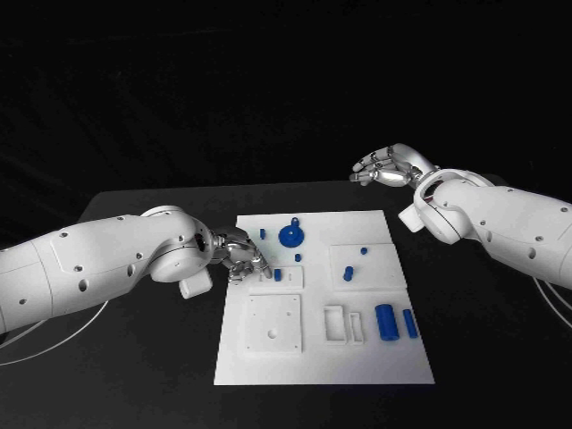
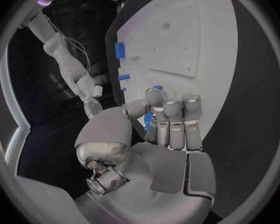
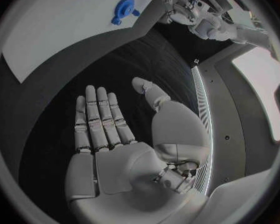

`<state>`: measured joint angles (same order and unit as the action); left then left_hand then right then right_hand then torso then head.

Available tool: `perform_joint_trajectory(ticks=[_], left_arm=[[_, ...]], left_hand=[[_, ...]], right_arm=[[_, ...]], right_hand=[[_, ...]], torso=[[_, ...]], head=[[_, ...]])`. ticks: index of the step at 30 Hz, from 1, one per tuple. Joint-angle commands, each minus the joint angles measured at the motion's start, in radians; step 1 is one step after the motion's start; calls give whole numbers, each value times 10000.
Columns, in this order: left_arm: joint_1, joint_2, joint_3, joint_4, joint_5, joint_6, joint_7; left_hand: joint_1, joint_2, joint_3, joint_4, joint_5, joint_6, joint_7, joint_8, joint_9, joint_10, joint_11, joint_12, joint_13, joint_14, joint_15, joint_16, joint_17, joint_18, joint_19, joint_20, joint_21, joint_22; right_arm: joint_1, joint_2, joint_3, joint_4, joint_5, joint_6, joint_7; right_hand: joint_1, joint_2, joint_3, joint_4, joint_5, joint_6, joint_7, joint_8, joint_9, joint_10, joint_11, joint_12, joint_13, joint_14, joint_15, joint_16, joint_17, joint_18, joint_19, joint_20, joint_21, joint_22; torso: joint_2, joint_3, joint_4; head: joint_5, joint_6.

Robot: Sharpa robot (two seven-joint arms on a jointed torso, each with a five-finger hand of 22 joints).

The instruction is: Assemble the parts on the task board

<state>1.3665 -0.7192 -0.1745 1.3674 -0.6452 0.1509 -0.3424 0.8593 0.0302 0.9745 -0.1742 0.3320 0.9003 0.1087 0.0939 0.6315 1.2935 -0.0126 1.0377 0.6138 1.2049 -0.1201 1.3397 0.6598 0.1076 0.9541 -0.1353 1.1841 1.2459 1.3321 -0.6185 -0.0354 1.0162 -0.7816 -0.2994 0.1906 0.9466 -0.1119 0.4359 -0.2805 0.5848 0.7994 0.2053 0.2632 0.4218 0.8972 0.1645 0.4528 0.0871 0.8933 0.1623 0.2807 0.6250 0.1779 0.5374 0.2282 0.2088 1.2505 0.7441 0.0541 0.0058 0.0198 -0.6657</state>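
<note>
Nearest the head camera, at the near end of the task board (image 1: 324,366), a raised white block (image 1: 273,325) sits beside two blue cylinders (image 1: 387,322) that lie loose, side by side, their long axes running up the board away from the robot. Further up, short blue pegs (image 1: 348,273) appear to stand in the plate, and a round blue wheel-like part (image 1: 291,236) lies flat near the far end. The left hand (image 1: 239,257) hovers over the board's left edge with fingers curled over a small blue part (image 2: 148,119); whether it truly pinches that piece cannot be told. The right hand (image 1: 387,167) hovers well beyond the board's far right corner, fingers loosely bent, holding nothing. By my judgement the assembly is early: several pieces are unseated
</note>
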Motion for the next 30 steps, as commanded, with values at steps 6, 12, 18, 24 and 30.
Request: perform_joint_trajectory(ticks=[6, 12, 18, 24, 30], left_arm=[[31, -152, 67, 16, 135, -291, 285], [242, -121, 200, -260, -736, -622, 325], [552, 148, 244, -742, -2096, -666, 129], [734, 613, 253, -1552, -2676, -244, 127], [892, 1089, 266, -2321, -3142, 230, -75]], left_hand=[[-232, -657, -563, 79, -1132, 146, -11, 183, -24, 45, 28, 34, 0, 19, 12, 27, 6, 122, 146, -755, 94, -4], [-1202, -1325, -2827, 167, -2329, 172, -44, 319, 8, 26, 2, 18, -20, 20, -8, -8, -10, 116, 125, -754, 64, -45], [-1952, -1972, -3720, 585, -2789, 631, -221, 645, 115, 46, -164, -28, -57, 2, -172, -46, -20, 203, 3, -829, -95, -126], [-1823, -2080, -3810, 748, -2794, 776, -320, 811, 212, 104, -261, -68, -90, 25, -269, -63, -26, 249, 25, -892, -115, -153], [-1610, -1765, -3851, 872, -2602, 954, -398, 1043, 401, 137, -337, -108, -116, 33, -343, -75, -27, 248, 33, -923, -118, -162]], right_arm=[[-2, -8, 4, -46, 39, 59, 50], [-3, -15, 4, -51, 41, 58, 50], [-3, -35, 4, -22, 42, 46, 44], [-2, -48, 4, 6, 43, 32, 44], [-1, -85, 5, 48, 43, 16, 35]], right_hand=[[-73, 31, 1, 54, 59, -79, 70, 47, -17, -4, 27, 40, -11, -49, -6, -45, -3, 165, -61, 42, -68, 12], [-72, 33, 2, 53, 59, -79, 69, 49, -18, -4, 27, 42, -14, -48, -6, -45, -2, 167, -61, 43, -69, 14], [-70, 36, 4, 52, 59, -79, 69, 50, -20, -3, 26, 44, -16, -47, -7, -44, -1, 169, -61, 44, -70, 16], [-68, 38, 6, 50, 59, -78, 68, 52, -21, -2, 26, 46, -19, -47, -7, -44, -1, 171, -60, 45, -70, 18], [-67, 37, 7, 49, 59, -77, 68, 53, -22, -1, 26, 48, -22, -46, -8, -43, 0, 173, -59, 46, -71, 19]], torso=[[-2, -5, 0], [5, -3, -7], [14, -5, -8], [29, -1, -14], [41, -10, -14]], head=[[2, 140], [-14, 232], [-32, 283], [-33, 350], [-45, 365]])
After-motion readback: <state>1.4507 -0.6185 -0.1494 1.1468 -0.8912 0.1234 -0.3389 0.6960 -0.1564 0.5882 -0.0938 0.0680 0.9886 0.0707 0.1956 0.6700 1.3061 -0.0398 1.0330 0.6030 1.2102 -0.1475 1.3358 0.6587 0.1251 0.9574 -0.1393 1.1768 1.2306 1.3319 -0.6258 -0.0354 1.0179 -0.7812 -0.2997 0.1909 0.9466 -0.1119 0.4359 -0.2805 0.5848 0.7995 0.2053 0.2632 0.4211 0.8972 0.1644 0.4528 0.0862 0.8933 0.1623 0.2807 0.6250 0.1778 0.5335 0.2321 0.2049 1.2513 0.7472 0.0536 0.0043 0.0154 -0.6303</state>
